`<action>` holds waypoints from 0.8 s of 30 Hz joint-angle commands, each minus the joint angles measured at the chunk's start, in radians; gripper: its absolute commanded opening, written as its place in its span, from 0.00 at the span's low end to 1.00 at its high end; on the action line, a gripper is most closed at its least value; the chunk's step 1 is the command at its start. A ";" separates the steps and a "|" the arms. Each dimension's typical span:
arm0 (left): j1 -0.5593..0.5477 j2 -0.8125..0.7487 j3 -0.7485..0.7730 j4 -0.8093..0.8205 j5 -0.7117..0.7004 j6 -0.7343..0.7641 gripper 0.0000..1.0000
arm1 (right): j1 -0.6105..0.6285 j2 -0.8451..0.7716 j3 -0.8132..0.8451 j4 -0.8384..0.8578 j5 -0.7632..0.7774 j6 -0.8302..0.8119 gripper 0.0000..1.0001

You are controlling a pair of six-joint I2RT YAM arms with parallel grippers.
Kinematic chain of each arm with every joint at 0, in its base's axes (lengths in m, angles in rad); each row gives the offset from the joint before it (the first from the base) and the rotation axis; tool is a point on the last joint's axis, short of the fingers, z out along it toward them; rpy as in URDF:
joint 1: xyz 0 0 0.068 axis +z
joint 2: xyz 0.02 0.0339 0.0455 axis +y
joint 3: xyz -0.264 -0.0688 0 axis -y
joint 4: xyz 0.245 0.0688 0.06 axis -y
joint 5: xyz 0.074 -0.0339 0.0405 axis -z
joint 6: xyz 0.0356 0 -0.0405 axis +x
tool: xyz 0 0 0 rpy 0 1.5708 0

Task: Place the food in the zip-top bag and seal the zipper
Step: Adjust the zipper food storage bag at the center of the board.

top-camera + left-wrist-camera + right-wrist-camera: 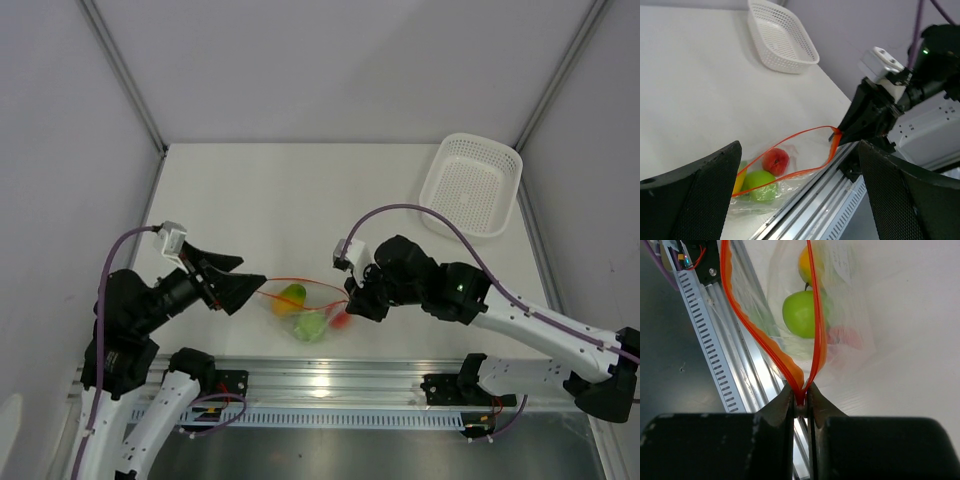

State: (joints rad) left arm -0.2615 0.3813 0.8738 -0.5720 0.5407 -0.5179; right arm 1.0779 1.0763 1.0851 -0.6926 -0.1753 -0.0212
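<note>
three toy fruits (pixel 311 326) in one clear bag (pixel 283 309), zipper (pixel 816 315) end pinched in right gripper (pixel 800 399), left gripper (pixel 252 272) jaws wide apart beside it

Bag (pixel 300 312) lies on table (pixel 290 200) at near edge, fruits (pixel 311 326) in it. Left gripper (pixel 251 272) is to its left, right gripper (pixel 349 293) at right end of zipper (pixel 300 281). Basket (pixel 470 184) is at far right corner, well apart.

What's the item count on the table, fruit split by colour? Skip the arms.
Green fruit: 1
Yellow-orange fruit: 1
Red fruit: 1
Clear zip-top bag: 1
White basket: 1
Total: 5
</note>
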 commanded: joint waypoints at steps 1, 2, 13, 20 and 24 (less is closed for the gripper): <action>-0.044 0.018 -0.002 0.178 0.122 0.117 0.99 | -0.024 0.014 0.058 -0.015 -0.081 -0.031 0.00; -0.080 0.016 -0.009 0.225 0.119 0.137 1.00 | -0.030 0.017 0.056 -0.013 -0.090 -0.033 0.00; -0.450 0.188 0.027 0.247 -0.114 0.424 0.99 | -0.075 0.022 0.067 -0.018 -0.150 -0.033 0.00; -0.695 0.287 0.024 0.294 -0.321 0.593 0.99 | -0.095 0.036 0.071 -0.033 -0.208 -0.040 0.00; -0.717 0.337 0.022 0.316 -0.357 0.656 0.99 | -0.101 0.039 0.081 -0.042 -0.233 -0.042 0.00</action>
State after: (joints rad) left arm -0.9661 0.6910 0.8680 -0.3119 0.2661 0.0277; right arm 0.9836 1.1145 1.1141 -0.7341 -0.3630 -0.0460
